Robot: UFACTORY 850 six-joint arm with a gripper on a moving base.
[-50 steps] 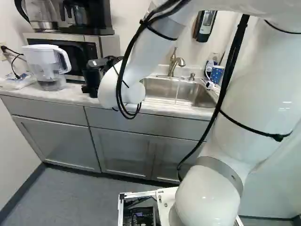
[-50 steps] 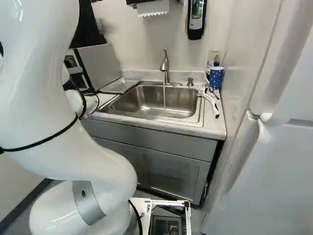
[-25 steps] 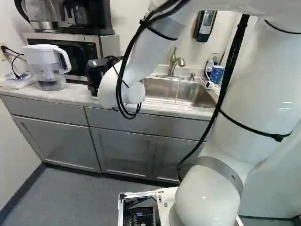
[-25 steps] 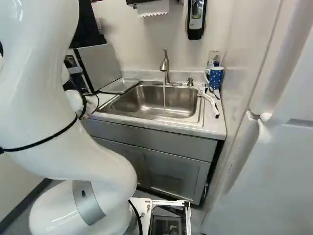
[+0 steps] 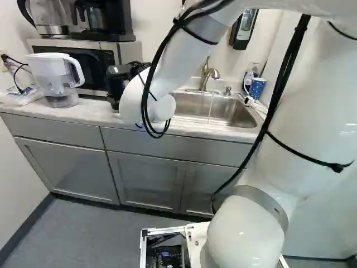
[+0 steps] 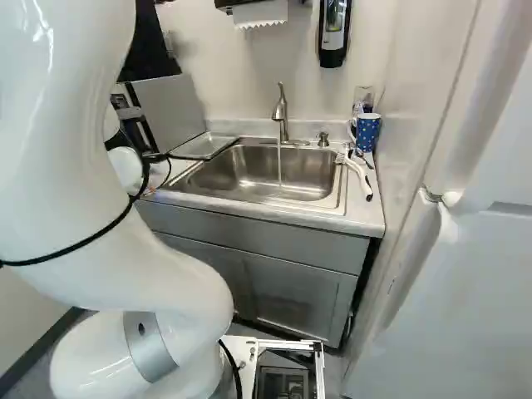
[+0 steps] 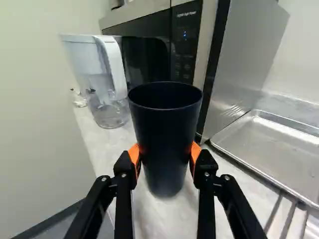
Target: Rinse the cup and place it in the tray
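Swung slightly towards the sink [image 6: 249, 173] since the earlier frames, the white arm [image 5: 187, 62] brings the held black cup [image 7: 164, 129] with it; the base has not moved. Upright, mouth up, the cup sits between the fingers of the gripper [image 7: 165, 149], parted to its width, orange pads pressing both sides. Beside it, on the sink side, lies the metal tray [image 7: 269, 142]; running water [image 6: 279, 166] falls farther over, so rinsing likely needs a sideways carry past the tray.
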